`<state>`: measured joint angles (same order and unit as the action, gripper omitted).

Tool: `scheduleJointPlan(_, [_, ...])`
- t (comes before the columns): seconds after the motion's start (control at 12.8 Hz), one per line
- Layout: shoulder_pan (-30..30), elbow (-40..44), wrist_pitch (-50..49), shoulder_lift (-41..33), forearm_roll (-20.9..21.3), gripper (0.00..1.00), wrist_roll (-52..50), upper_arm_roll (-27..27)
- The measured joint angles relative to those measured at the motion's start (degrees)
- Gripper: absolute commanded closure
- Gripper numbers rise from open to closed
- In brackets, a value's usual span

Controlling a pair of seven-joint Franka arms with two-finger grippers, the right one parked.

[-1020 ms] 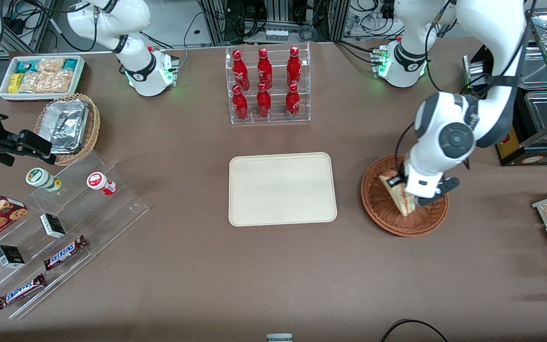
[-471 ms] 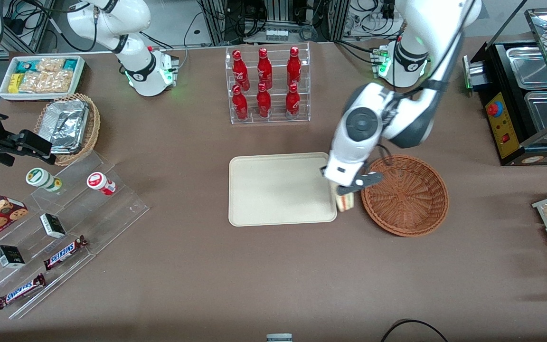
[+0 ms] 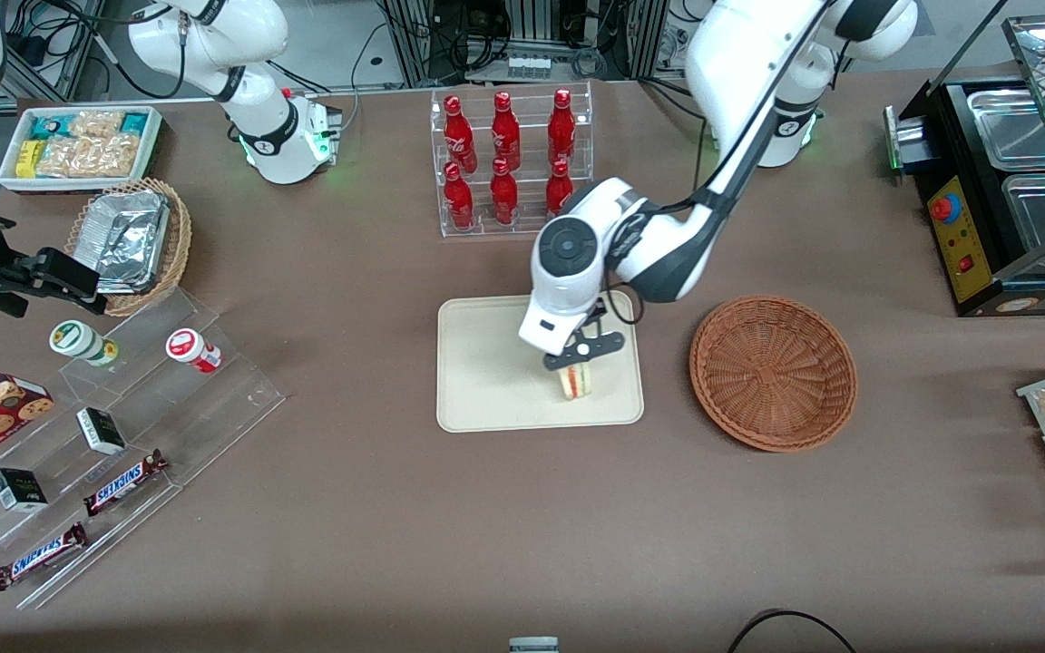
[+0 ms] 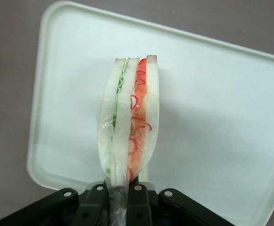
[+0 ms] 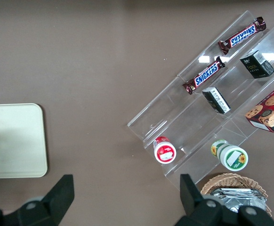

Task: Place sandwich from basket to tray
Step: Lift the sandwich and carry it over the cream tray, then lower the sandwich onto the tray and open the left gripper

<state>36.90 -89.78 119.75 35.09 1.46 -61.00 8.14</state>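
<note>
My left gripper (image 3: 574, 361) is shut on the clear-wrapped sandwich (image 3: 576, 382), a white-bread wedge with red and green filling. It hangs over the cream tray (image 3: 486, 363), near the tray's middle. The wrist view has the sandwich (image 4: 129, 122) standing out from the black fingers (image 4: 93, 207), which pinch its wrapper, with the tray (image 4: 212, 94) below it. Whether the sandwich touches the tray I cannot tell. The reddish-brown wicker basket (image 3: 773, 371) sits beside the tray toward the working arm's end, with nothing in it.
A clear rack of red bottles (image 3: 509, 163) stands farther from the camera than the tray. A stepped acrylic shelf with candy bars (image 3: 105, 435), a tan basket of foil containers (image 3: 131, 243) and a white snack bin (image 3: 80, 145) lie toward the parked arm's end. A metal warmer (image 3: 1003, 181) stands at the working arm's end.
The gripper lifted the sandwich out of the basket and carried it sideways over the tray's rim to above the tray. The basket now holds nothing.
</note>
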Motion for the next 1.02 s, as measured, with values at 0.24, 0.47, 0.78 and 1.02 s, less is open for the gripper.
scheduleJointPlan(0.24, [1.6, 4.5, 0.0, 3.8, 0.0, 0.88, -1.4, 0.0])
scheduleJointPlan(0.47, [2.5, 5.3, 1.1, 5.4, 0.0, 0.75, -1.6, 0.0])
scheduleJointPlan(0.78, [2.9, 5.4, 2.6, 6.7, 0.0, 0.00, -2.1, 0.0])
scheduleJointPlan(1.02, [2.9, 7.2, 1.9, 5.8, 0.1, 0.00, -2.1, -0.2])
